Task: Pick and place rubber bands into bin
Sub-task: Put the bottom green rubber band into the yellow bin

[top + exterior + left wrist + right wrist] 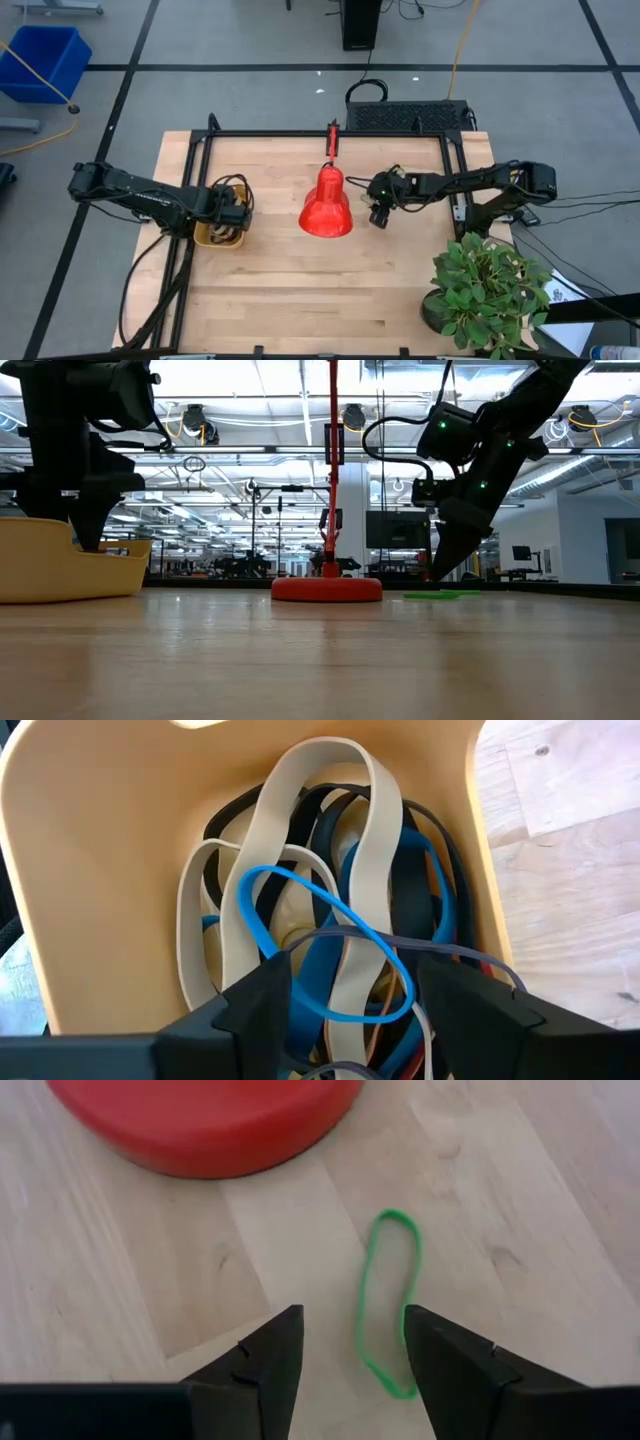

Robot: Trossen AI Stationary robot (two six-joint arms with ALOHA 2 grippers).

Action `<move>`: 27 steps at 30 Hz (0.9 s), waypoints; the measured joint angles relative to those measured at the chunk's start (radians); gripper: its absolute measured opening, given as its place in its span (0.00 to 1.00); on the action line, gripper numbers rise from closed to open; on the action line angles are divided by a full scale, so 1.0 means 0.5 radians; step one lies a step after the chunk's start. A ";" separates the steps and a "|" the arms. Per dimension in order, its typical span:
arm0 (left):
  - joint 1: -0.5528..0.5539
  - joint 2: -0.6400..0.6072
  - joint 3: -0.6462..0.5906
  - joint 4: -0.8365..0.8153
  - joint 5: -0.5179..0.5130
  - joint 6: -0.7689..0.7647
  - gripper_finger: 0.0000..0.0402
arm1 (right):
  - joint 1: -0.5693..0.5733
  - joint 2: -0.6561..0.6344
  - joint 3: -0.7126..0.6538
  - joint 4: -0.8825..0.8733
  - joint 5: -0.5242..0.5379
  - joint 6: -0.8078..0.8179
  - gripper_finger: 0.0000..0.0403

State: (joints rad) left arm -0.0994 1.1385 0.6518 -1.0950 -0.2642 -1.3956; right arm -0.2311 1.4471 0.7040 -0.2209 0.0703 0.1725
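Left gripper (350,1010) poised over the bin (205,235), fingers spread, nothing held; directly ahead of the fingertips and partly between them, a tangled heap of bands (330,920) in cream, blue and black filling the bin. Toward the middle, a red lamp (326,205) standing between the two arms. Right gripper (350,1370) low over the table just beside the lamp base, fingers parted and empty; a single green band (388,1302) lying flat on the wood just ahead of the fingertips, touching nothing, long axis running away from the hand, near end level with one finger rather than centred in the gap. Right gripper plainly nearer this band; likely a small sideways shift needed before closing. Hard to make out: from overhead, the green band lost under the right gripper; from table height, only a thin green sliver showing beside the lamp base. Bin floor hidden under the heap; band count impossible to tell.
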 joint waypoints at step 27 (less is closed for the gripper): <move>0.000 -0.002 0.001 0.001 0.002 0.024 0.56 | -0.059 0.000 -0.230 0.212 0.049 -0.121 0.40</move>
State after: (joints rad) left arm -0.0994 1.1378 0.6521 -1.0946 -0.2630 -1.3834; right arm -0.2608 1.4471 0.5888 -0.1150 0.0950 0.1123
